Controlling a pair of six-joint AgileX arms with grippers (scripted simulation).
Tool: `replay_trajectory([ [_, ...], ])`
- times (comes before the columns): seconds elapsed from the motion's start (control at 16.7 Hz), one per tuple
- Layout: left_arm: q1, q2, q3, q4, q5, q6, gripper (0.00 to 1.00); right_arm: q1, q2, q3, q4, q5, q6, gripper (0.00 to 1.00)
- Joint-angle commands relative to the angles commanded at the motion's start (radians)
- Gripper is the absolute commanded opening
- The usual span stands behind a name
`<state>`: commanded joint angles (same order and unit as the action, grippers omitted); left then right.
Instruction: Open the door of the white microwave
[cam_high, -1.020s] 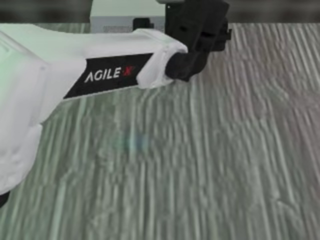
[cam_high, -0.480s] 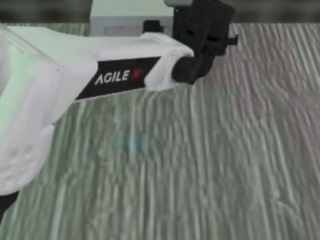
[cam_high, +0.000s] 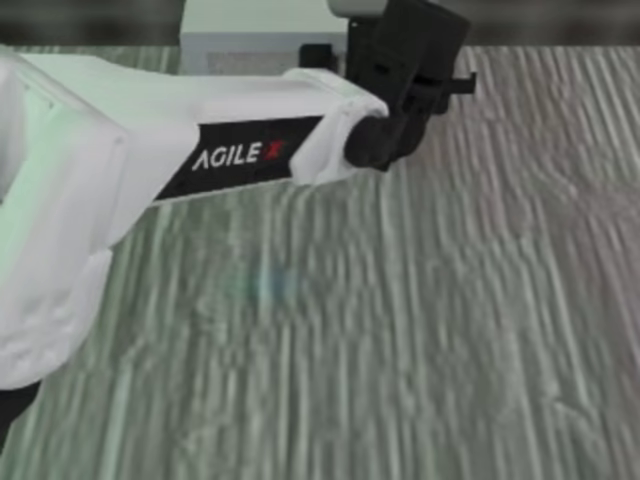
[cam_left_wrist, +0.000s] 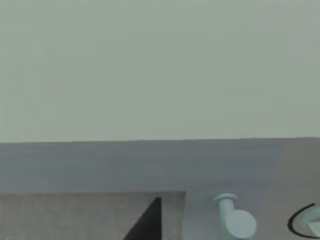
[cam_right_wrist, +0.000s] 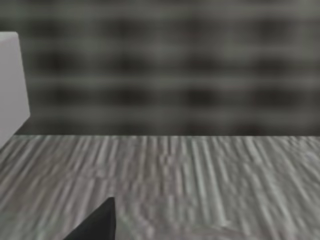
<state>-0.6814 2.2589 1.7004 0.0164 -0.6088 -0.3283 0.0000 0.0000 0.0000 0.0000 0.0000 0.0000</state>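
You had one white microwave (cam_high: 255, 25) in the top view, sitting at the table's (cam_high: 420, 330) far edge, left of centre, its front facing the near side and its long axis running left to right. One arm showed there, your left, reaching across from the left with its gripper (cam_high: 415, 60) at the microwave's right front corner; you could not tell from any view whether its fingers were apart or together. The left wrist view sat close on the front: the door (cam_left_wrist: 90, 167) with its grey mesh window (cam_left_wrist: 65, 217), one knob (cam_left_wrist: 235, 220) clear, a second (cam_left_wrist: 307, 225) cut off at the edge. The right gripper (cam_right_wrist: 97, 225) hovered low over bare table; only one dark fingertip showed.
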Motion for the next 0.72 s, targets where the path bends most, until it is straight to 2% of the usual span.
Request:
replay_trajectory([
  [0.18, 0.000, 0.000, 0.000, 0.000, 0.000, 0.000, 0.02, 0.000, 0.000, 0.000, 0.000, 0.000, 0.000, 1.00],
  [0.66, 0.000, 0.000, 0.000, 0.000, 0.000, 0.000, 0.00, 0.000, 0.000, 0.000, 0.000, 0.000, 0.000, 1.00],
  [0.72, -0.061, -0.027, -0.040, 0.000, 0.002, -0.001, 0.00, 0.000, 0.000, 0.000, 0.000, 0.000, 0.000, 1.00],
])
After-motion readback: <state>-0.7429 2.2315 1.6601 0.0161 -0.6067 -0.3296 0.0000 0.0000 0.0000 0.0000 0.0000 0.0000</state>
